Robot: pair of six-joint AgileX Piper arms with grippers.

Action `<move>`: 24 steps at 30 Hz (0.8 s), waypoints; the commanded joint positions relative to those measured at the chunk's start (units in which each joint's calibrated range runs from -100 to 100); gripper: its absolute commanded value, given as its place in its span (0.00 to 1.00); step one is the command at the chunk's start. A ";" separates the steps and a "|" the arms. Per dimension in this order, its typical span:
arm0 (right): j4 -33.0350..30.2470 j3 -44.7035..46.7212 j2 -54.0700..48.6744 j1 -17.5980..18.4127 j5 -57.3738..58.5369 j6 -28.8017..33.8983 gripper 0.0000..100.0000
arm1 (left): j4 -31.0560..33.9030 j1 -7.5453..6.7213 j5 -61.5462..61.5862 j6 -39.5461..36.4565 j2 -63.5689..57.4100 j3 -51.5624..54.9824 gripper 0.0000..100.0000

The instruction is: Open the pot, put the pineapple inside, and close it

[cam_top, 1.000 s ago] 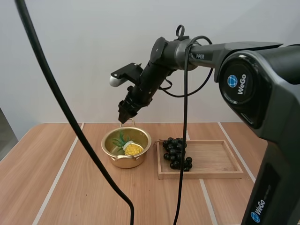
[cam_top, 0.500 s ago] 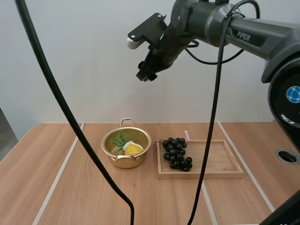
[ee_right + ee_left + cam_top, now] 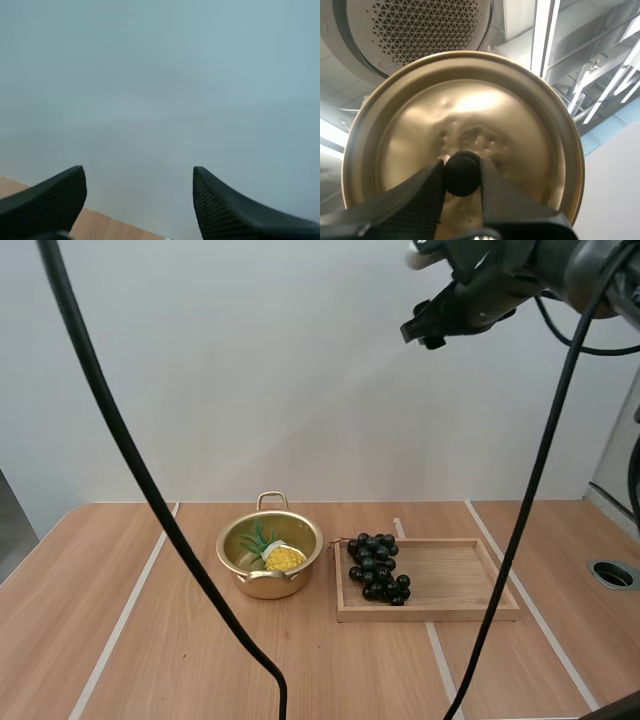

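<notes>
The gold pot [image 3: 270,552] stands uncovered on the table with the yellow pineapple [image 3: 279,556] lying inside it. In the left wrist view my left gripper [image 3: 462,175] is shut on the black knob [image 3: 462,173] of the gold pot lid [image 3: 465,125], whose round face is turned toward the camera. My right gripper [image 3: 425,328] hangs high above the table, over the tray side, far from the pot. In the right wrist view its fingers [image 3: 50,197] stand wide apart with nothing between them, facing the pale wall.
A wooden tray [image 3: 460,585] lies right of the pot, with a bunch of dark grapes [image 3: 377,566] at its left end. A round hole [image 3: 612,573] sits at the table's right edge.
My right arm has risen from just above the pot and swung up and to the right, away from it. The pineapple stays in the pot.
</notes>
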 commanded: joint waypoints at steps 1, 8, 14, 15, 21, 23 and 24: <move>5.61 -0.56 -2.54 -2.17 -4.12 0.55 1.00 | 0.26 -0.15 4.56 -1.99 1.44 -0.02 0.00; 8.40 -0.56 -7.23 -3.48 -11.22 0.55 1.00 | 0.26 -0.15 12.36 -3.58 3.33 -0.02 0.00; 8.40 -0.56 -12.22 -3.48 -16.22 0.55 1.00 | 1.80 -0.15 24.35 -4.48 6.06 -0.02 0.00; 8.40 -0.56 -13.05 -3.48 -16.80 0.55 1.00 | 2.70 -0.15 26.87 -4.48 6.63 -0.02 0.00; 7.53 -0.56 -16.55 -3.48 -18.70 0.37 1.00 | 8.24 -0.15 37.69 -6.83 10.92 -0.02 0.00; 7.10 -0.56 -16.68 -3.48 -18.70 0.37 1.00 | 9.78 -0.15 39.54 -8.11 11.97 -0.02 0.00; 6.80 -0.56 -17.19 -3.48 -18.70 0.37 1.00 | 10.41 -0.15 40.46 -8.61 12.67 -0.02 0.00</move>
